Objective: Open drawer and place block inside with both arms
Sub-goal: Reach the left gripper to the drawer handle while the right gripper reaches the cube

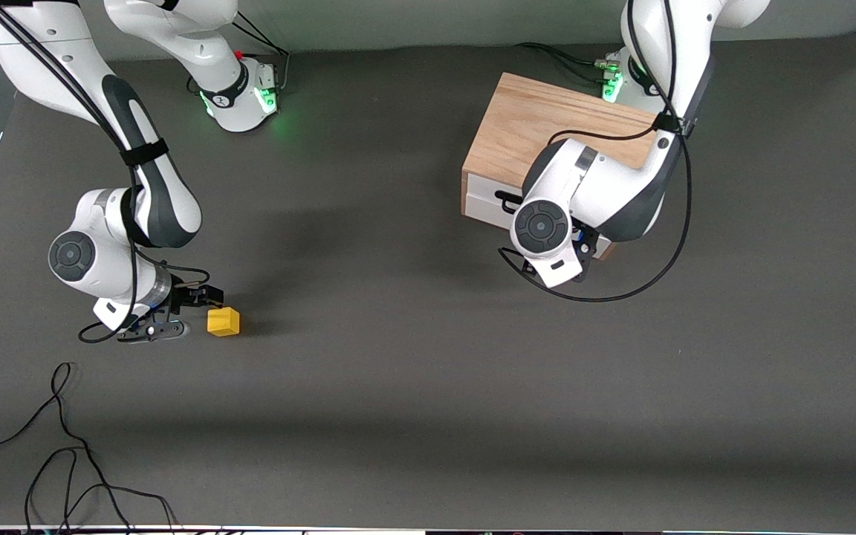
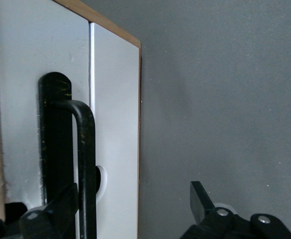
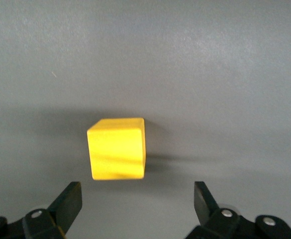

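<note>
Even overhead light — soft shadows on the table (image 1: 413,416), sharp focus.

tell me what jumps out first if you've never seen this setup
The yellow block stands out on the dark table toward the right arm's end, with the right gripper beside it, fingers open and not touching it. At the left arm's end, the left gripper is open at the black handle of the closed white drawer.
</note>
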